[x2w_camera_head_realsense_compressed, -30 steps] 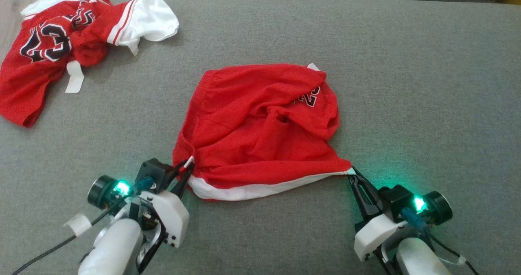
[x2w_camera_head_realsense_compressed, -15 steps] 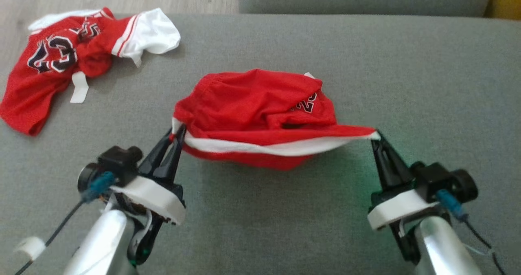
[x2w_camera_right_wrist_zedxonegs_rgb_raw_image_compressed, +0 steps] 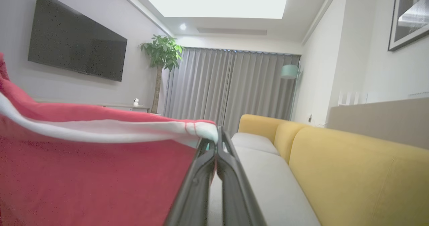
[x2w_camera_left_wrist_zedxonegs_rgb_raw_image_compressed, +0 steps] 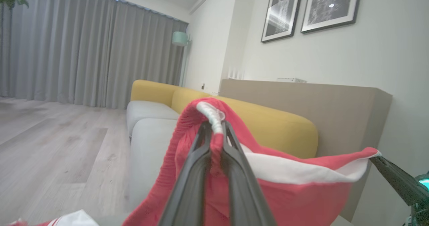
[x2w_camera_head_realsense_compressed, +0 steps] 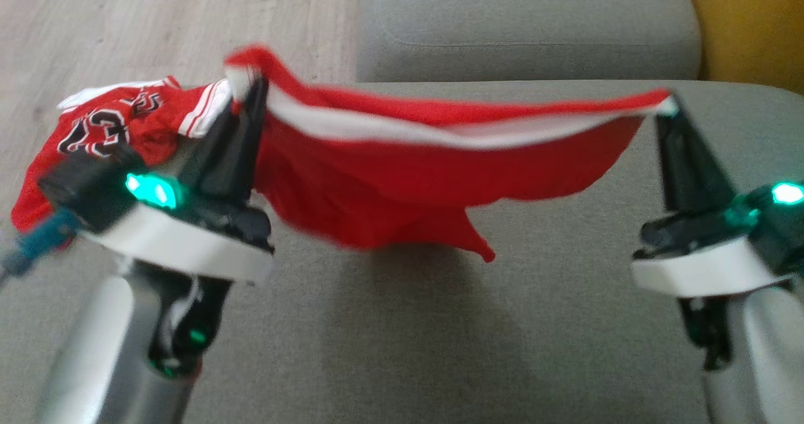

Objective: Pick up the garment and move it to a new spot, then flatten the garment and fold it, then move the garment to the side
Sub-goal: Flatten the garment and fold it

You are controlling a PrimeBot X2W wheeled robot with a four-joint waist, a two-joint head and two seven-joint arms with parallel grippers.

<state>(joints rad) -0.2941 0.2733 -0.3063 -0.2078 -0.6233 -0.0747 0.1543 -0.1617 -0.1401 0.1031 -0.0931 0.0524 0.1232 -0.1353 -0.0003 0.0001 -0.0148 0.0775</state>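
Hanging above the grey sofa seat (x2w_camera_head_realsense_compressed: 402,348) in the head view, the red garment (x2w_camera_head_realsense_compressed: 402,185) is stretched by its white-banded hem between the left gripper (x2w_camera_head_realsense_compressed: 250,91) and the right gripper (x2w_camera_head_realsense_compressed: 667,113). Each is clamped shut on a hem corner, and the loose body sags toward the seat. A second red jersey (x2w_camera_head_realsense_compressed: 107,135) lies crumpled at the seat's far left edge. In the left wrist view, the dark fingers pinch a bunched fold of hem. In the right wrist view, the fingers close on the white corner. The cloth looks thin, light and limp, probably slippery; the hem corners, taken deep, seem the surest hold.
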